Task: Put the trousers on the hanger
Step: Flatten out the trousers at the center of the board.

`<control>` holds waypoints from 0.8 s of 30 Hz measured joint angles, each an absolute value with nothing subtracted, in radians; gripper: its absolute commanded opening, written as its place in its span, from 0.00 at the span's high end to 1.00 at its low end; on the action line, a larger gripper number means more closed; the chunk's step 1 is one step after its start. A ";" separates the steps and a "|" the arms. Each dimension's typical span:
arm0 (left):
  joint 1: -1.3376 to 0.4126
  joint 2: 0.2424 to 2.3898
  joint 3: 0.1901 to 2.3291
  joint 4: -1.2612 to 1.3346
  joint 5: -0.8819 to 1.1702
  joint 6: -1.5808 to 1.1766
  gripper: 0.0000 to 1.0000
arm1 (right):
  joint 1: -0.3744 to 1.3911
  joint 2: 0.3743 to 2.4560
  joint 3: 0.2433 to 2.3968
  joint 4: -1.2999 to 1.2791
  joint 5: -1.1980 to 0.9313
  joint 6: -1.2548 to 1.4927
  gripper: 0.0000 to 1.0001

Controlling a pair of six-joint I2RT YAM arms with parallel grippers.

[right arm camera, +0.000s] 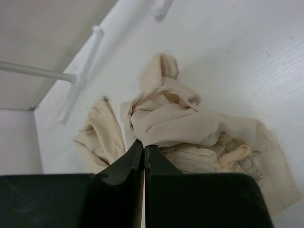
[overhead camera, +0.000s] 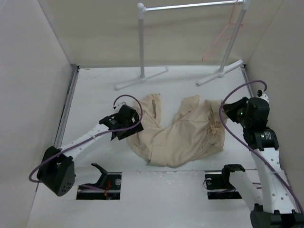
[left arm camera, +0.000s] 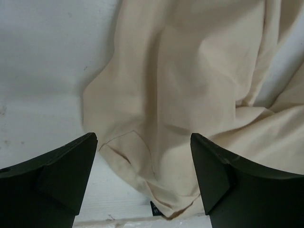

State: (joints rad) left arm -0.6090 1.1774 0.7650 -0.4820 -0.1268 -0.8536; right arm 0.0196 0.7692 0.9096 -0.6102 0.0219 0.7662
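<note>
Left gripper spread wide, right gripper pinched on cloth.
The left fingers stand well apart above one leg of the trousers, touching nothing; the right fingers are pressed together on a bunched fold at the garment's right side. The trousers lie crumpled on the table, well apart from the hanger, which hangs on the rack at the far end.

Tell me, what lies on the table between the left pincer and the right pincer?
The crumpled trousers fill the whole stretch from the left pincer to the right pincer; the top view shows it.
</note>
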 measured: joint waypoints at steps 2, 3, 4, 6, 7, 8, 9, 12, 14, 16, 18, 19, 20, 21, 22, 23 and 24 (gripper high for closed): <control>-0.609 1.250 0.765 -0.429 -0.127 -0.852 0.22 | 0.019 0.743 0.921 -0.597 0.012 0.766 0.94; -0.609 1.296 0.765 -0.399 -0.126 -0.848 0.25 | 0.019 0.738 0.923 -0.589 0.006 0.765 0.94; -0.609 1.345 0.765 -0.372 -0.125 -0.846 0.32 | 0.020 0.736 0.924 -0.582 -0.001 0.765 0.94; -0.607 1.435 0.765 -0.329 -0.125 -0.842 0.60 | 0.028 0.742 0.924 -0.575 -0.011 0.766 0.94; -0.604 1.467 0.766 -0.317 -0.128 -0.839 0.72 | 0.037 0.750 0.925 -0.574 -0.013 0.767 0.94; -0.597 1.478 0.775 -0.322 -0.130 -0.835 0.83 | 0.051 0.762 0.928 -0.573 -0.015 0.767 0.94; -0.587 1.478 0.775 -0.304 -0.131 -0.835 0.89 | 0.067 0.776 0.935 -0.574 -0.018 0.767 0.95; -0.521 1.442 0.775 -0.307 -0.136 -0.833 0.93 | 0.145 0.840 0.982 -0.572 -0.027 0.768 0.95; -0.438 1.344 0.777 -0.347 -0.151 -0.832 0.94 | 0.223 0.897 1.047 -0.574 -0.029 0.768 0.96; -0.340 1.214 0.810 -0.410 -0.173 -0.831 0.95 | 0.315 0.968 1.146 -0.577 -0.034 0.768 0.96; -0.232 1.100 0.904 -0.484 -0.193 -0.827 0.95 | 0.414 1.048 1.286 -0.580 -0.037 0.767 0.96; -0.180 1.060 0.968 -0.510 -0.200 -0.823 0.95 | 0.459 1.085 1.361 -0.579 -0.038 0.763 0.96; -0.136 1.030 1.029 -0.531 -0.210 -0.821 0.95 | 0.510 1.123 1.449 -0.580 -0.038 0.756 0.96; -0.091 1.005 1.098 -0.549 -0.218 -0.819 0.95 | 0.557 1.153 1.535 -0.579 -0.038 0.746 0.96; -0.053 0.985 1.167 -0.570 -0.224 -0.817 0.95 | 0.598 1.174 1.609 -0.577 -0.038 0.735 0.95; -0.021 0.970 1.233 -0.588 -0.230 -0.815 0.95 | 0.641 1.187 1.684 -0.576 -0.037 0.722 0.95; 0.003 0.958 1.289 -0.603 -0.236 -0.815 0.95 | 0.678 1.188 1.740 -0.577 -0.037 0.709 0.95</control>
State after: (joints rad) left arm 0.0032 0.9577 1.2888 -0.6033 -0.2356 -0.8154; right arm 0.6777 1.1877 1.7401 -0.5770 -0.0368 0.7090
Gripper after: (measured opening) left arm 0.060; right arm 0.055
